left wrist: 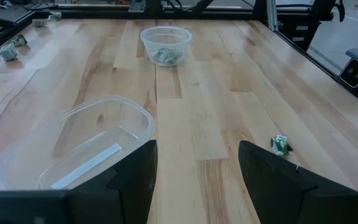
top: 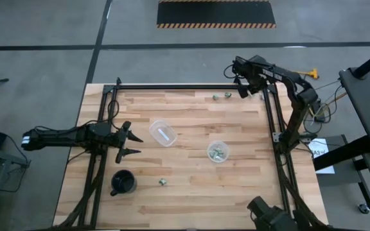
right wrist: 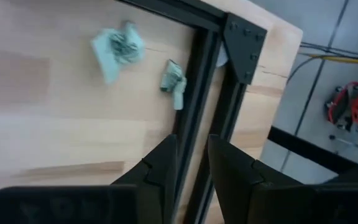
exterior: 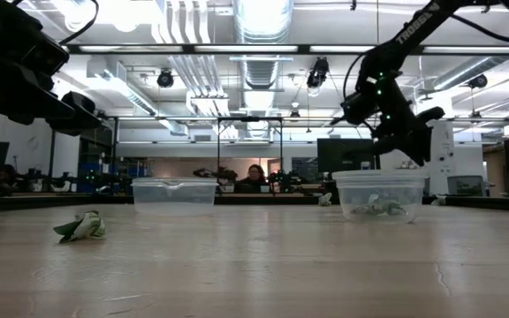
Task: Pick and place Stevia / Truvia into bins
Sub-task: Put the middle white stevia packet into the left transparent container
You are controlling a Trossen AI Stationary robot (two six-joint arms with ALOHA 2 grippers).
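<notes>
Stevia packets are what the right gripper (top: 241, 90) hangs over at the table's far right corner, its fingers only slightly parted and holding nothing, with two crumpled packets (right wrist: 118, 46) lying just ahead of them on the wood, one (right wrist: 174, 79) right against the black frame rail (right wrist: 194, 106). That pose suits a pick from above, though the rail crowds the nearer packet and could foul a finger. Farther out, the right-hand bin (top: 217, 151) sits near the table's middle with several packets already inside (they show as a greenish wad through the wall in the low view), and the other bin (top: 162, 133) stands to its left holding only a pale strip. The left gripper (top: 128, 142) waits just beside that second bin, fingers about half open and empty, likely placed to serve it. One more packet (top: 163, 182) lies alone toward the near edge, not far from a black cup (top: 123, 183). Each packet looks tiny, pale green and white, and scrunched into a loose ball, so it should be light and soft under the fingers.
</notes>
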